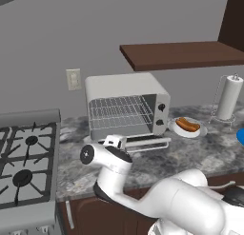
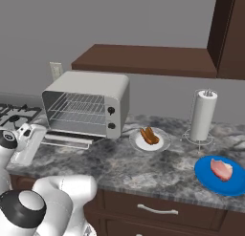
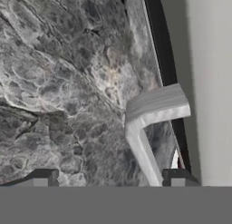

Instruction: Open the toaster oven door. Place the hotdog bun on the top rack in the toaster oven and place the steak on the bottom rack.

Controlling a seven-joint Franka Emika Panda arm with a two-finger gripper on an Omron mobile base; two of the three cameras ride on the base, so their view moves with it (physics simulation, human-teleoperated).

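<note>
Door (image 1: 145,143): partway down, oven (image 1: 125,105) partly open.
Gripper (image 3: 111,177): fingers spread, empty, handle (image 3: 152,123) at its 3 o'clock.
Bun (image 2: 150,135): on dish.

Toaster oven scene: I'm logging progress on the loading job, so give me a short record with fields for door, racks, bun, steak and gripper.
door: toaster oven door partly open, not yet flat
racks: top rack and bottom rack both bare
bun: hotdog bun on white dish, right of toaster oven
steak: steak on blue plate, far right of counter
gripper: gripper open at the door handle, holding nothing
</note>
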